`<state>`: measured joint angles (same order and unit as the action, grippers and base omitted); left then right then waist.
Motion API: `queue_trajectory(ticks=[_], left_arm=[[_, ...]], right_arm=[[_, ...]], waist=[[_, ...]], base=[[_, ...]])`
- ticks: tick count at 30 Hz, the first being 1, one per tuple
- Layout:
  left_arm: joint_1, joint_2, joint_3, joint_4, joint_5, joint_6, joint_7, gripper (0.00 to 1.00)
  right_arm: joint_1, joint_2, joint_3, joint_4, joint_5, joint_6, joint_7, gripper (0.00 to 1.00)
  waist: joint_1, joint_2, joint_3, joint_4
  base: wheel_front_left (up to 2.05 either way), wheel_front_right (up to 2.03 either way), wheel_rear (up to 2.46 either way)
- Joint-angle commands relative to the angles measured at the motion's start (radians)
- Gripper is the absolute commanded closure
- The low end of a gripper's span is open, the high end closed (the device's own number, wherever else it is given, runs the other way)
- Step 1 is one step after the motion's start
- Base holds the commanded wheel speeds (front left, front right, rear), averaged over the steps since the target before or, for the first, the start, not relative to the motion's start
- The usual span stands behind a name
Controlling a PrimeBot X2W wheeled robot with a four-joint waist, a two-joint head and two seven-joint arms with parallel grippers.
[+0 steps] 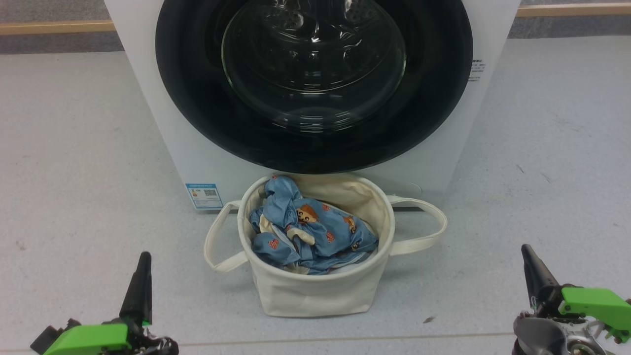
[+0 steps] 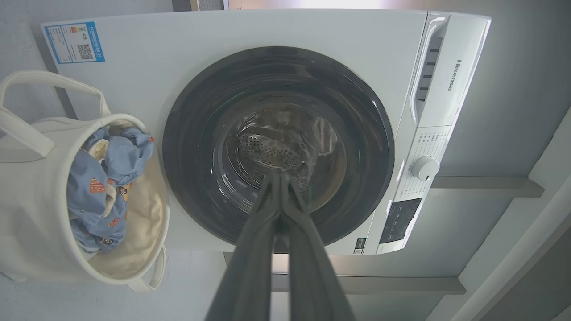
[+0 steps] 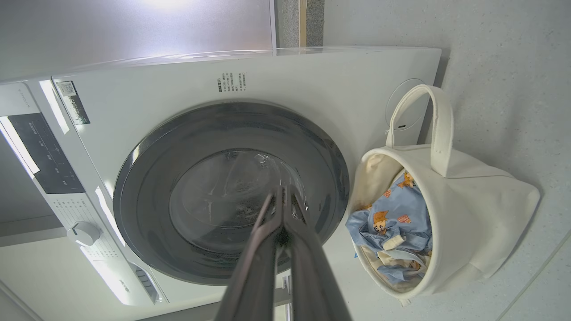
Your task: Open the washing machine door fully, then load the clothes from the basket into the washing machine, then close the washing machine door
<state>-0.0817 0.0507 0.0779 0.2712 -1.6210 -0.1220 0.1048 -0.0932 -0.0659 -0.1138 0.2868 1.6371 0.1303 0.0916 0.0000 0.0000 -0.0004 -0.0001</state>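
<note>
Left gripper (image 1: 143,264) and right gripper (image 1: 530,259) are pinched shut and empty, while the washing machine door (image 1: 315,74), closed behind the basket (image 1: 315,296), seems stiff and slippery, so I would hook its rim edge.

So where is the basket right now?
In the head view the basket sits on the floor centre frame, directly in front of the washing machine, below its closed door.
</note>
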Motion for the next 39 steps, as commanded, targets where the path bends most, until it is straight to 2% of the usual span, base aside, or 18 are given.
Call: queue_trajectory(ticks=[1,39], left_arm=[[-0.032,0.002,0.035,-0.035,0.011,0.004,0.007,1.0],[-0.032,0.001,0.036,-0.035,0.012,0.004,0.007,1.0]], right_arm=[[-0.024,0.002,0.017,-0.034,-0.014,0.0,0.007,1.0],[-0.024,0.003,0.016,-0.034,-0.015,0.0,0.009,1.0]], waist=[[0.0,0.0,0.0,0.0],[0.0,0.0,0.0,0.0]], base=[[0.0,0.0,0.0],[0.0,0.0,0.0]])
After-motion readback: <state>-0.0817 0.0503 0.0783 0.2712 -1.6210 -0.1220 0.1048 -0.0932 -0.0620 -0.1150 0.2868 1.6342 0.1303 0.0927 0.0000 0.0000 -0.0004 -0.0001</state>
